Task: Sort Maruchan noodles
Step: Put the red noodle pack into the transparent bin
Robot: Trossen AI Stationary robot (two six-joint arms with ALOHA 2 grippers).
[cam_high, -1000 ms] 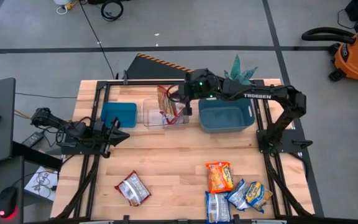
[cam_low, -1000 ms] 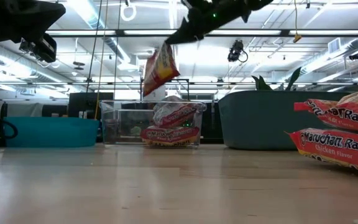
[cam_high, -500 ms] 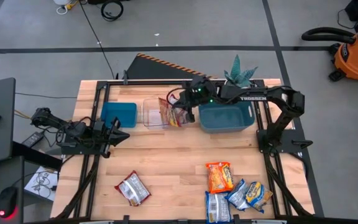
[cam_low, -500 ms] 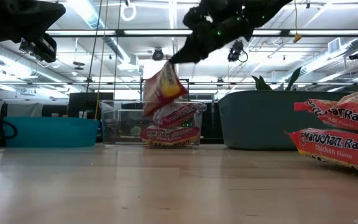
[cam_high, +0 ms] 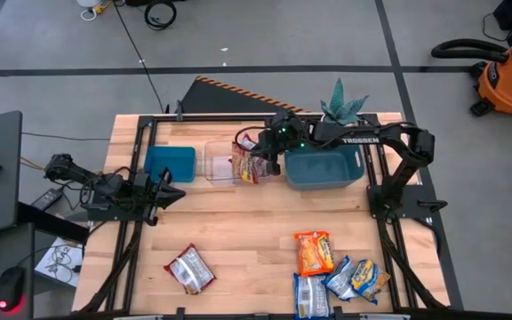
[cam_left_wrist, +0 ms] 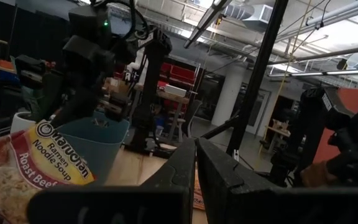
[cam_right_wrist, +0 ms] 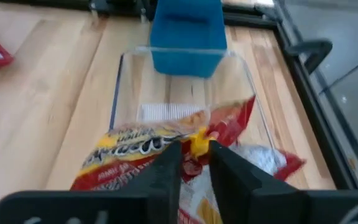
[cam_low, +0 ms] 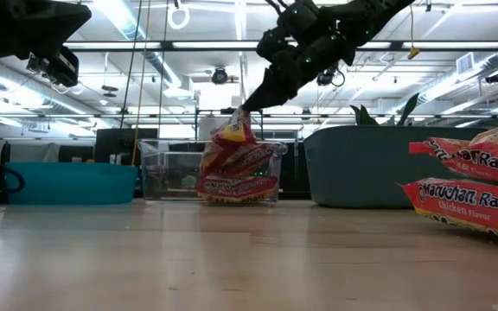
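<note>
My right gripper (cam_high: 254,158) hangs over the clear tub (cam_high: 219,162), slanting down. Its fingers stand slightly apart on either side of a red-and-yellow noodle packet (cam_right_wrist: 166,155). That packet (cam_low: 232,142) stands in the tub, its lower end on two red packets (cam_low: 236,183) lying there. On the near side of the table lie a red-and-silver packet (cam_high: 189,268), an orange packet (cam_high: 314,252) and three blue-and-yellow packets (cam_high: 340,283). My left gripper (cam_high: 174,191) waits shut at the table's left. My right gripper has the packet's top edge (cam_right_wrist: 197,142) between its two fingers (cam_right_wrist: 166,171), coming from above and from the table's right. A gap shows between the fingertips, and I cannot tell whether they touch the edge. The packet stands tilted, its lower end on the packets in the tub.
A small blue bin (cam_high: 169,163) stands left of the tub and a larger teal bin (cam_high: 323,167) right of it, under my right arm. A potted plant (cam_high: 340,102) stands at the far edge. Bare wood lies between the bins and the near packets.
My right gripper has come down toward the clear tub with the red-and-yellow packet. The packet hung clear above the tub a second ago. Now it is inside the tub, its lower end on the packets there.
</note>
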